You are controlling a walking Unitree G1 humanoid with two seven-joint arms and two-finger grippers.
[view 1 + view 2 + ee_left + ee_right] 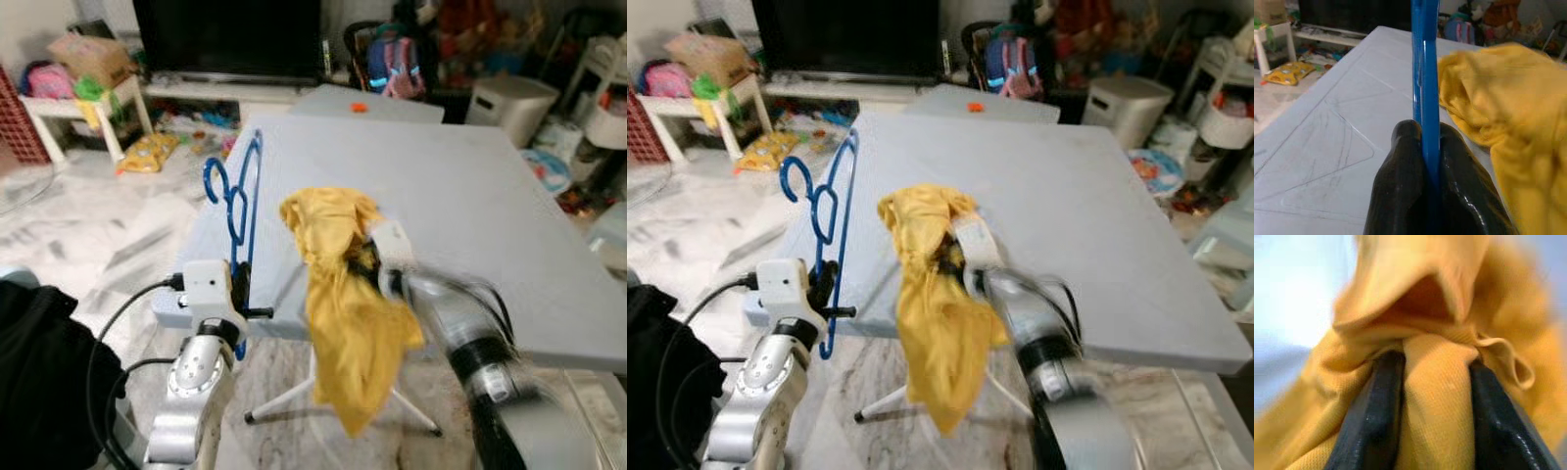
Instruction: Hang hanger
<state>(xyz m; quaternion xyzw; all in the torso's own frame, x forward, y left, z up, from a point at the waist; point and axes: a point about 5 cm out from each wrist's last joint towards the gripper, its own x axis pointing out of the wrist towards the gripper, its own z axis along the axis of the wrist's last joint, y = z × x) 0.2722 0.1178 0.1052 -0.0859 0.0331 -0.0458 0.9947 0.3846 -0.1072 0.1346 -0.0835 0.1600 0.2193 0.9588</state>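
A blue hanger (pixel 240 201) stands upright at the near left edge of the grey table (pixel 470 196), hook toward the left. My left gripper (pixel 240 286) is shut on its lower bar; the left wrist view shows the blue bar (pixel 1425 88) pinched between the black fingers (pixel 1400 191). A yellow shirt (pixel 343 294) hangs bunched over the table's near edge. My right gripper (pixel 367 262) is shut on a fold of it, cloth (pixel 1437 382) bulging between the fingers (pixel 1374 416). The right arm is blurred.
A white table (pixel 78 108) with boxes and a yellow bag (pixel 147 152) on the marble floor lie far left. A TV stand (pixel 225 83), a backpack (pixel 392 59) and a white bin (pixel 509 103) line the back. The table's folding legs (pixel 294 397) show below the shirt.
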